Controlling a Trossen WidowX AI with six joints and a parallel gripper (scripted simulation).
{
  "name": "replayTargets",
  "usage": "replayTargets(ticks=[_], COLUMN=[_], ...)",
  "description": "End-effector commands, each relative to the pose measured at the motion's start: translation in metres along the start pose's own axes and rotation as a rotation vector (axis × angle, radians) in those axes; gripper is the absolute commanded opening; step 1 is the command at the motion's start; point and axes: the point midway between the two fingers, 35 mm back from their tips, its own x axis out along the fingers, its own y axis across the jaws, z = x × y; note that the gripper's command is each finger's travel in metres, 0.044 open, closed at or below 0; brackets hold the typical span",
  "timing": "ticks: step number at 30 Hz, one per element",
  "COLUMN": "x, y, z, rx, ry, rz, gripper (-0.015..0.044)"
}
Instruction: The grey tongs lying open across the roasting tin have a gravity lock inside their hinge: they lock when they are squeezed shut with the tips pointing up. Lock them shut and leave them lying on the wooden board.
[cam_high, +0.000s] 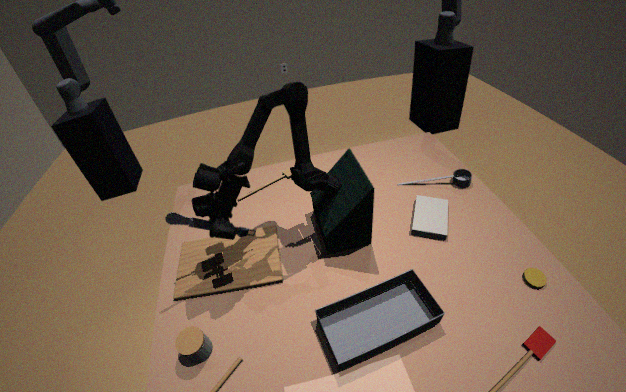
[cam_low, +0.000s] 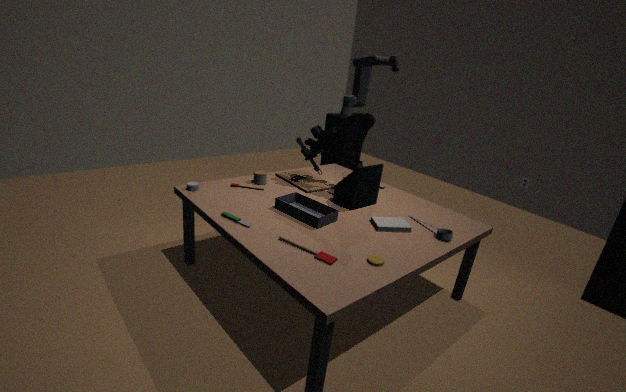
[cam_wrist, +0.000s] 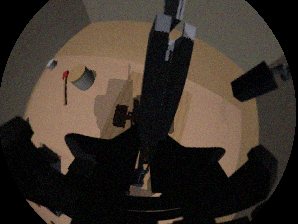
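Note:
The grey tongs (cam_high: 192, 223) (cam_low: 315, 163) are in the air above the wooden board (cam_high: 267, 272), gripped across their length. In the exterior view they slant steeply, the rounded tip end up and the narrow looped end down towards the board; their two arms look close together. Whether the hinge is locked does not show. My gripper (cam_high: 223, 229) is shut on the tongs near mid-length, above the board's back left part. Dark parts fill the middle of the wrist view and hide the grip. The roasting tin (cam_high: 370, 294) (cam_low: 320, 219) stands apart with no tongs across it.
A dark slanted block (cam_high: 350, 220) (cam_low: 357, 187) stands right of the board, by the arm's base. A round tub (cam_high: 192, 342) (cam_low: 260, 178) (cam_wrist: 82, 76) stands in front of the board. A white block (cam_high: 431, 216), a yellow disc (cam_high: 535, 278) and a red spatula (cam_high: 539, 342) lie to the right.

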Motion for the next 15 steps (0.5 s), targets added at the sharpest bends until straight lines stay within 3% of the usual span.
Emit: replayTargets(ticks=[1, 15], x=[-0.004, -0.015], y=[0.000, -0.003], z=[-0.001, -0.009], rx=[-0.005, -0.015], ry=[-0.060, -0.221], rz=[0.001, -0.018], gripper=[-0.0150, -0.0150])
